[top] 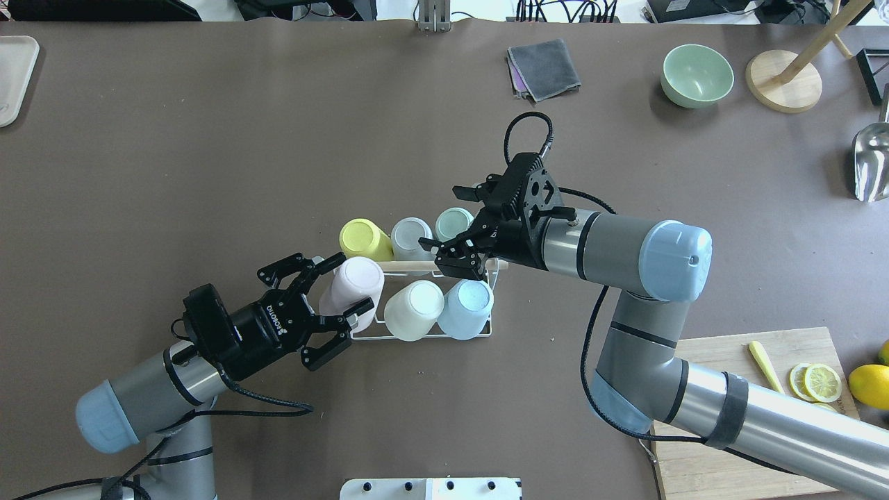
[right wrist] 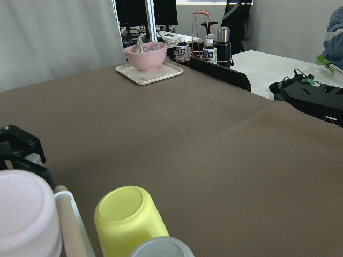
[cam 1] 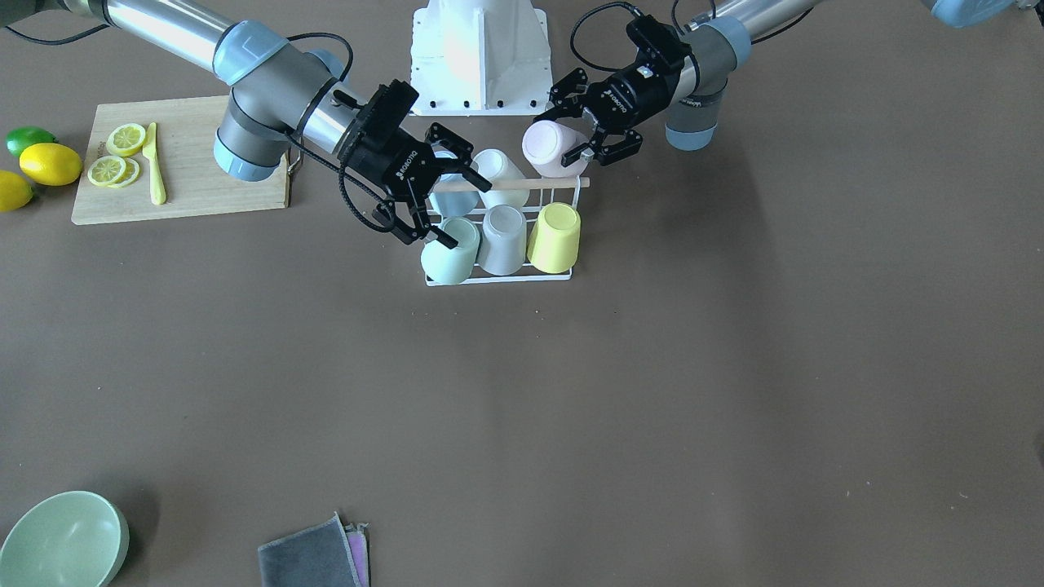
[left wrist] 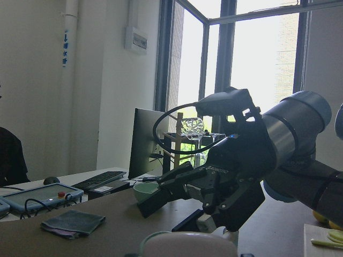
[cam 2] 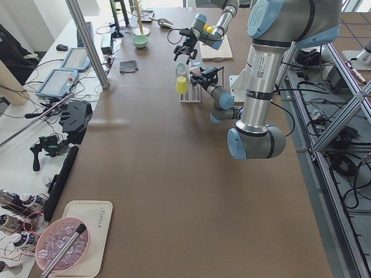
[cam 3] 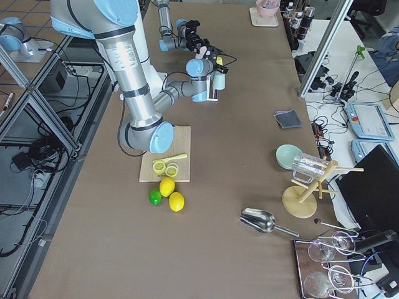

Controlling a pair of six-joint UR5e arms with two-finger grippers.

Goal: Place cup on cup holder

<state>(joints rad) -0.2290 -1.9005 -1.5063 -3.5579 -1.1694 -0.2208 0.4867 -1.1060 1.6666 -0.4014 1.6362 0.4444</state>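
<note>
Releasing pink cup (top: 355,281), left end effector (top: 347,285); right end effector (top: 444,223) agape, clearest overhead.

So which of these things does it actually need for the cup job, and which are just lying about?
For the job: pink cup, at the left gripper; cup holder.
Just lying about: cutting board, lemons, green bowl, grey cloth.
</note>
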